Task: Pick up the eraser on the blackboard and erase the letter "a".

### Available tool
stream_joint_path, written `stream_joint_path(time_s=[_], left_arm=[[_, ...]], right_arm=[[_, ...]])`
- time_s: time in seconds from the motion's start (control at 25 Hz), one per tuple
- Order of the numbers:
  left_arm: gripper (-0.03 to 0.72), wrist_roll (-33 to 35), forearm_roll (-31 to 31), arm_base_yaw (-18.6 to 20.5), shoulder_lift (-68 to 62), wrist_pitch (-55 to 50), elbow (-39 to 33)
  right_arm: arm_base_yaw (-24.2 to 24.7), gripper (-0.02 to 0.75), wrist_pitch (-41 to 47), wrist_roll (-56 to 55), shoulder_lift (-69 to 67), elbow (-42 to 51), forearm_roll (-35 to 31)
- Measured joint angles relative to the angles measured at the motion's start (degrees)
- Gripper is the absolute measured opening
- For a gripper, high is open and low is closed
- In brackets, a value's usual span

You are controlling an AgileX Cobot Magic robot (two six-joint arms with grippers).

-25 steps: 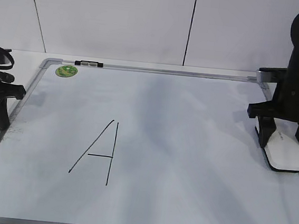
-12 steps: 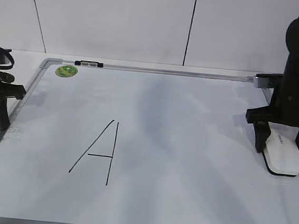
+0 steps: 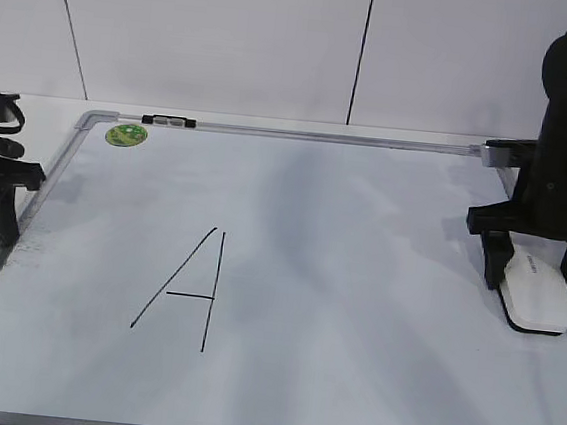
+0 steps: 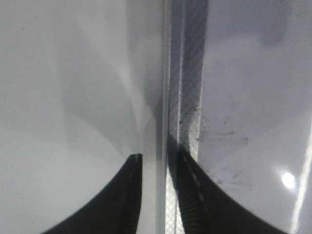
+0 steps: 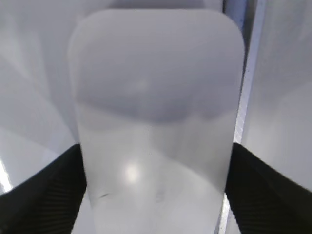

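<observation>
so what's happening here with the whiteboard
The right end effector is down over the white eraser at the blackboard's right edge, its fingers straddling the eraser's sides. A capital "A" is drawn in black left of centre. The left end effector is opening at the left frame.

The eraser (image 3: 537, 293) lies on the board (image 3: 357, 280) between the right pincer's (image 3: 532, 287) fingers, seemingly touching them. The capital A (image 3: 184, 288) sits far left of that pincer, the sticker (image 3: 126, 135) behind it.
</observation>
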State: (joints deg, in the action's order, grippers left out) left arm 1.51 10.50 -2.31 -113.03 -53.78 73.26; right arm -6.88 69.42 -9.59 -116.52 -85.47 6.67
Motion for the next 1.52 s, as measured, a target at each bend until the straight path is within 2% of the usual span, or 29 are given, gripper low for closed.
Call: stream_joint_path(time_s=[0.12,0.28,0.44,0.72,1.28,1.36,1.52], left_arm=[[0.337,-1.1,-1.4,0.0,0.0,-0.1,0.0],[0.377,-1.5,-1.5,0.0,2.3,-0.8,0.0],[0.382,-1.5,-2.3,0.0,6.6,-2.8,1.3],[0.382,-1.9,-2.8,0.0,14.5,-7.9,4.6],[0.382,-2.3,-1.0,0.0,32.7,-13.3,4.6],[0.382,-2.3,-1.1,-0.4,35.2,-13.8,4.6],[0.382,-2.4,-2.9,-3.8,39.6,-15.1,4.6]], right_arm=[[0.0,0.661,0.0,0.0,0.0,-0.3,-0.5],[0.0,0.659,0.0,0.0,0.0,-3.6,-0.7],[0.0,0.657,0.0,0.0,0.3,-7.0,-0.9],[0.0,0.647,0.2,0.0,5.9,-7.3,-1.2],[0.0,0.606,1.6,-0.4,27.9,-6.8,-1.2],[0.0,0.603,1.8,-0.7,31.0,-5.8,-1.2],[0.0,0.596,2.0,-1.0,36.9,-1.9,-1.4]])
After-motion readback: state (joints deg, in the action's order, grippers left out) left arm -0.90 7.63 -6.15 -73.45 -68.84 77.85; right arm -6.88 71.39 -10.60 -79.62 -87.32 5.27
